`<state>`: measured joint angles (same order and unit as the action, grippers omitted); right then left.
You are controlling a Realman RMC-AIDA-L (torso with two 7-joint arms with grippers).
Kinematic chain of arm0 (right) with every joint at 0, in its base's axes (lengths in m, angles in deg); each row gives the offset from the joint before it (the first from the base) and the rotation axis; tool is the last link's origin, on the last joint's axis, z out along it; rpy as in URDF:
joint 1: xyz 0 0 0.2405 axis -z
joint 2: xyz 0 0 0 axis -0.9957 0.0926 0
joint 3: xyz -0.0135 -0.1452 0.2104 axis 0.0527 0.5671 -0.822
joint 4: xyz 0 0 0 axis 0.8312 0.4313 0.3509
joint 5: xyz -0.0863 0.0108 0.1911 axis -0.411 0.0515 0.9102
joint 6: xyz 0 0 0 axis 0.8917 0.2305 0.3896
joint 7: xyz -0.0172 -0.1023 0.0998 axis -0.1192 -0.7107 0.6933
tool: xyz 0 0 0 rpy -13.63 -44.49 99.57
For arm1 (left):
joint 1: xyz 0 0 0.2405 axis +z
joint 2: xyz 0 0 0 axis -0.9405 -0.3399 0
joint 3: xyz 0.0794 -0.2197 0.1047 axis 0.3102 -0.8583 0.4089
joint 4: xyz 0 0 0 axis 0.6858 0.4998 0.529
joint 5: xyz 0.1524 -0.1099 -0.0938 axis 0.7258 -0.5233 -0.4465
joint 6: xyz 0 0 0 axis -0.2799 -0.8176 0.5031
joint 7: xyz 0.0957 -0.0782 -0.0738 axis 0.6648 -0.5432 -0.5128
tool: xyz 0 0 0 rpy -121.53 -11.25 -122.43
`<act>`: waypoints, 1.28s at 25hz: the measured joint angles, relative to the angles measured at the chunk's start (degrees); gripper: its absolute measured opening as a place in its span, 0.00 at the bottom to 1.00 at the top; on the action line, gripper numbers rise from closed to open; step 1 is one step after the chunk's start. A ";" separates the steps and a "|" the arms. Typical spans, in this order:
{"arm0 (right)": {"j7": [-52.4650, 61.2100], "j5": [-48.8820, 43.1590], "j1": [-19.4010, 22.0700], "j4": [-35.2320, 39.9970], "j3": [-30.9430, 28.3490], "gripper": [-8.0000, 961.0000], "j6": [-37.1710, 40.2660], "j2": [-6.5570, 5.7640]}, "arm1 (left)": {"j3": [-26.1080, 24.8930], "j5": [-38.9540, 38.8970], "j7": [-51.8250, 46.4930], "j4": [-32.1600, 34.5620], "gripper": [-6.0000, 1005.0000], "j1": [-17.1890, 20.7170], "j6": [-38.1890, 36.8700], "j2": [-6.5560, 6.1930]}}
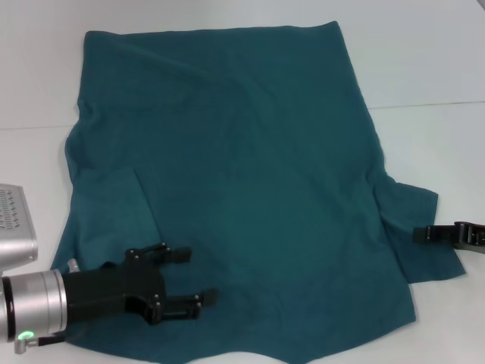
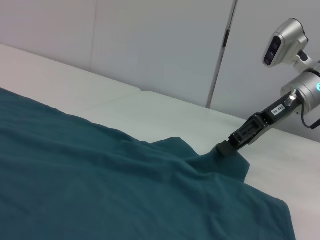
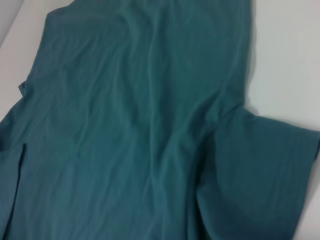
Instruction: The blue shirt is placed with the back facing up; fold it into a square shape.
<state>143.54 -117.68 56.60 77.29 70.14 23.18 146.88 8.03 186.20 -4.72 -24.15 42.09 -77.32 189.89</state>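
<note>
Our left gripper [image 1: 193, 277] is low on our left, its two fingers spread apart. Our right gripper [image 1: 421, 235] reaches in low from our right.

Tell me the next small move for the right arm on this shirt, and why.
Probably close the right gripper on the sleeve edge and start carrying it inward over the body. The blue shirt lies spread flat on the white table, its right sleeve still sticking out, and that gripper sits right at the sleeve's edge. The left gripper hangs open above the near left part of the shirt.
</note>
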 joint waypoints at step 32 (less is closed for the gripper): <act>-9.21 3.77 0.91 0.06 -11.19 0.04 -5.53 1.84 | 0.13 0.00 -0.41 -0.94 0.88 0.34 0.18 0.08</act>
<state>134.33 -113.91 57.51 77.34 58.95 17.65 148.72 8.16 186.20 -5.13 -25.09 42.43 -77.14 189.97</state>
